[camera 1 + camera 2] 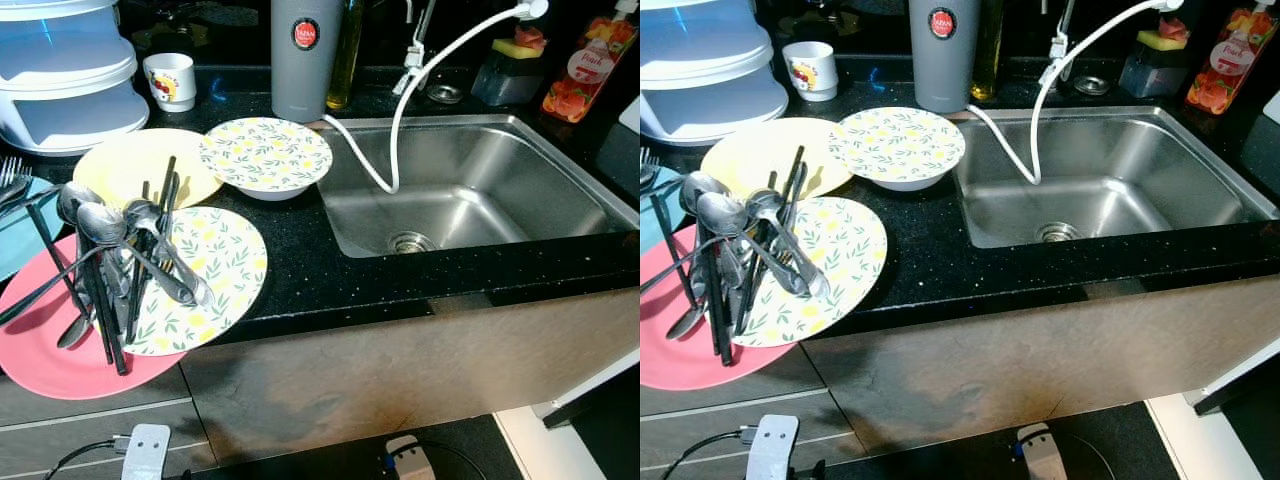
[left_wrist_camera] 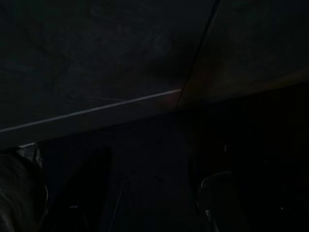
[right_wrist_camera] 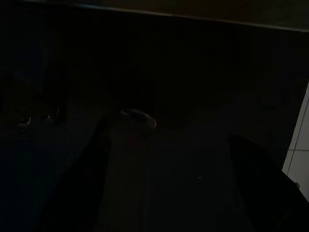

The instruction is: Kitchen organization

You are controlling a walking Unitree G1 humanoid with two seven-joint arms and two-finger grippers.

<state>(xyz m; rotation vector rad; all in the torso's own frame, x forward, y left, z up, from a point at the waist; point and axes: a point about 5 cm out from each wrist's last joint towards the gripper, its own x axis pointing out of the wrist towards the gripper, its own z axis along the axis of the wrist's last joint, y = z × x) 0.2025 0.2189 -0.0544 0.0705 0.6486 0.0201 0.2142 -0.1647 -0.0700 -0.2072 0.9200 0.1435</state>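
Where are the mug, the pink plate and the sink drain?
mug (image 1: 171, 80), left eye view, on its front wall.
pink plate (image 1: 40, 350), left eye view, on its bare face left of the cutlery.
sink drain (image 1: 409, 242), left eye view, on the strainer's middle.

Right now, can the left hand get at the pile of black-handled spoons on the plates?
Probably yes. The black-handled spoons lie loose on top of the leaf-patterned plate and pink plate at the counter's front edge on the robot's left, with nothing over them. The left arm hangs low in the dark, so it must rise first.
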